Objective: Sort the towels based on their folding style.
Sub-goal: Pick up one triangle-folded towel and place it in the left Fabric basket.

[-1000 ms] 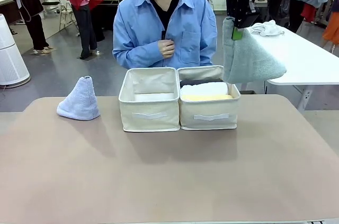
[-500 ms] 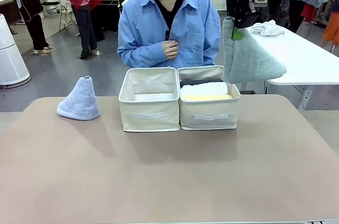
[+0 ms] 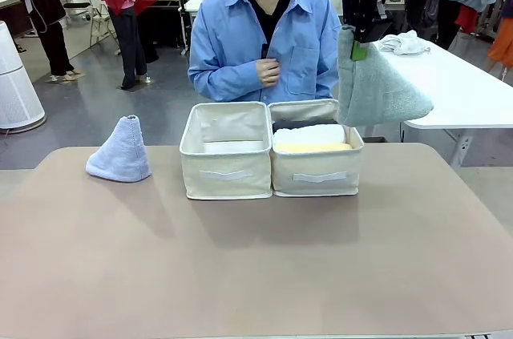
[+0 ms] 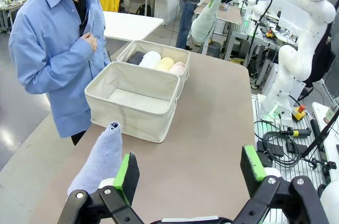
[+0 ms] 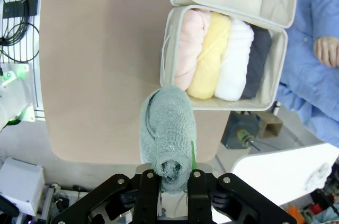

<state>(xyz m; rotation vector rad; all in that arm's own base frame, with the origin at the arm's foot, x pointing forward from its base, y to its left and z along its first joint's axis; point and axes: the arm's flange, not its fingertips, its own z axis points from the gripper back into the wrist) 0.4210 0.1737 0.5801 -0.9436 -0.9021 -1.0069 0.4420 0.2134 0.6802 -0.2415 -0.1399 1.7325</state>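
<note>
green-grey towel (image 5: 167, 123) pinched in the right gripper (image 5: 176, 173) jaws is thick, fluffy, loopy terry. lavender towel (image 4: 99, 163) just outside the left gripper (image 4: 189, 168) jaws looks like finer, flatter terry. its pads (image 4: 125, 173) are matt green rubbery stuff, the rest black semi-gloss plastic. bins (image 3: 227, 155) ahead of those jaws are matt woven beige canvas, the rolls (image 5: 220, 57) inside plush. table (image 3: 256, 259) is smooth, matt tan

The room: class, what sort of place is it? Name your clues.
Probably a robotics lab or workshop, not a home: a white robot arm mounted beside the table, loose cables and a red button near its base, and another white worktable beyond.
</note>
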